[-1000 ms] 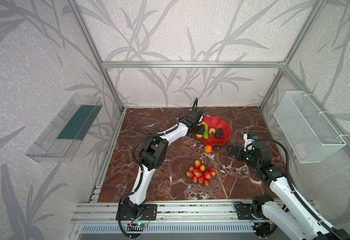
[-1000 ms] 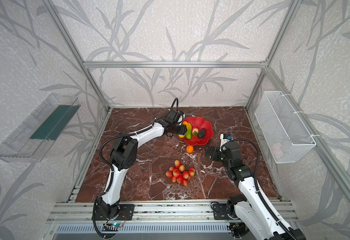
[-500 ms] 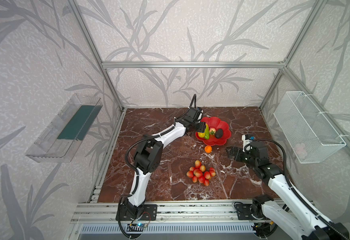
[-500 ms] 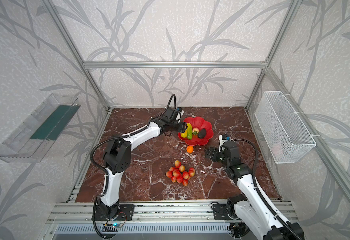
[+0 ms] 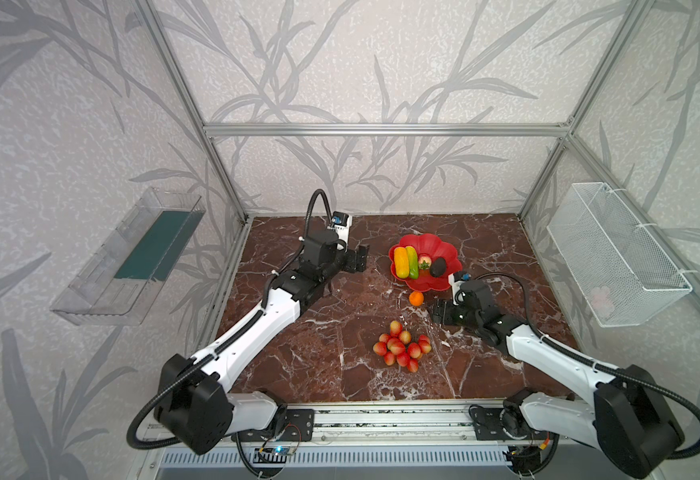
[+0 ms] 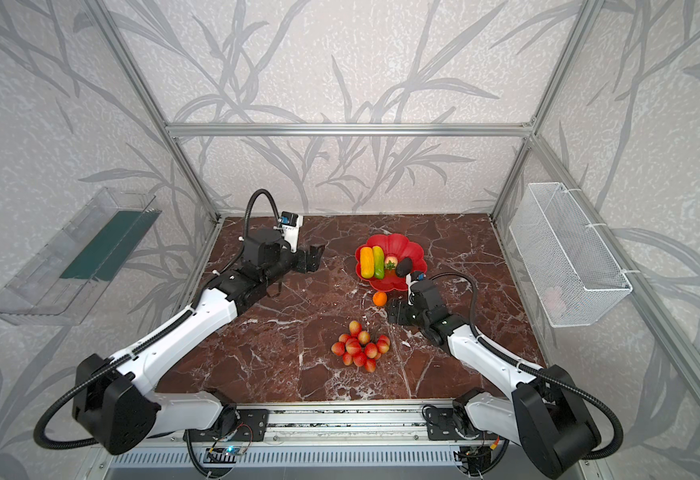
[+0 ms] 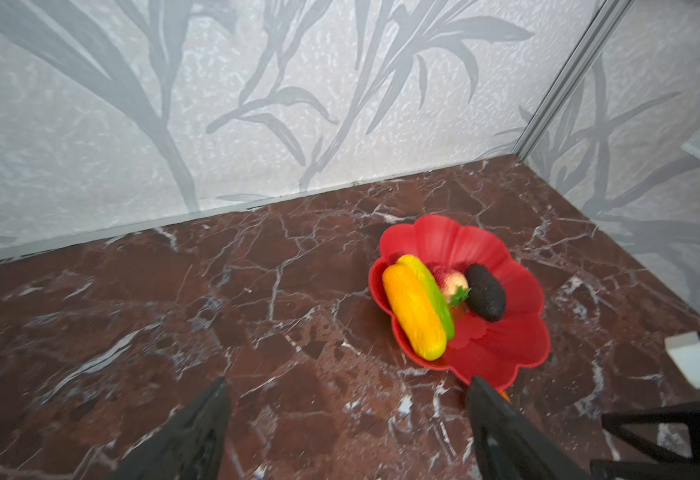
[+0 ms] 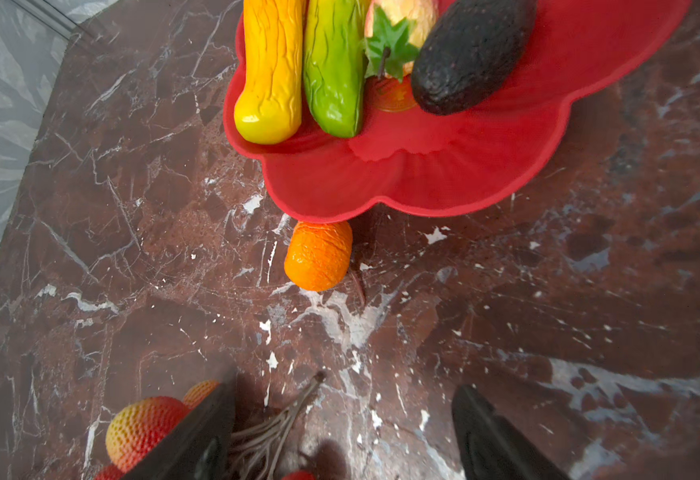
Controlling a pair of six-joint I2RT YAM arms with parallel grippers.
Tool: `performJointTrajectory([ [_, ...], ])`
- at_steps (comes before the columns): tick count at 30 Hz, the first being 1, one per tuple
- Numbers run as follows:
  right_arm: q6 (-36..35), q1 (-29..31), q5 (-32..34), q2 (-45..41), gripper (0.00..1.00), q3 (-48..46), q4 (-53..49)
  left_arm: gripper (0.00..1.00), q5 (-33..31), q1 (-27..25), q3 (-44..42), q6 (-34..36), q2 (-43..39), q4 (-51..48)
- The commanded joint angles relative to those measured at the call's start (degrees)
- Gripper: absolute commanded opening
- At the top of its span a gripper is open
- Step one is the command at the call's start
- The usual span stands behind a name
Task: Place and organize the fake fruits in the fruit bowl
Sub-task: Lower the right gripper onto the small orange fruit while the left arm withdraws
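Both grippers gape empty: left gripper (image 5: 361, 258) apart from the flower-shaped bowl (image 5: 423, 242), right gripper (image 5: 435, 312) beside the tiny orange ball (image 5: 416, 298) at its rim. Yellow-orange oblong (image 5: 401, 261), green oblong (image 5: 412, 262), strawberry (image 5: 424, 262) and avocado (image 5: 438, 266) lie inside; the red-yellow bunch (image 5: 401, 345) outside.

Brown marble tabletop (image 5: 319, 353), red fruit bowl (image 5: 423, 243), orange ball (image 5: 416, 298), red-yellow bunch (image 5: 402, 348)

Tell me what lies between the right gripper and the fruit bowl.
The tiny orange ball, on the marble at the rim of the fruit bowl, in the right wrist view.
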Motion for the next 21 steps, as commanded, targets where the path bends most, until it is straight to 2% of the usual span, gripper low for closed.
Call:
performJointTrajectory([
  [1,0.7,1.5,2.3,3.8,0.79,3.4,4.0,0.91,-4.4,1.0,-4.0,5.3,-5.5,-0.4],
  [5,1.6,2.5,2.4,9.0,0.77,5.4,5.7,0.94,-5.1,2.2,-10.8,5.5,-10.9,5.4],
  [7,1.8,2.9,3.1,11.5,0.76,6.7,6.1,0.96,-6.0,2.7,-12.6,2.7,-12.4,7.2],
  [21,1.8,4.2,4.6,22.6,0.66,12.3,8.1,0.96,-4.5,4.8,-11.3,1.4,-13.7,4.6],
])
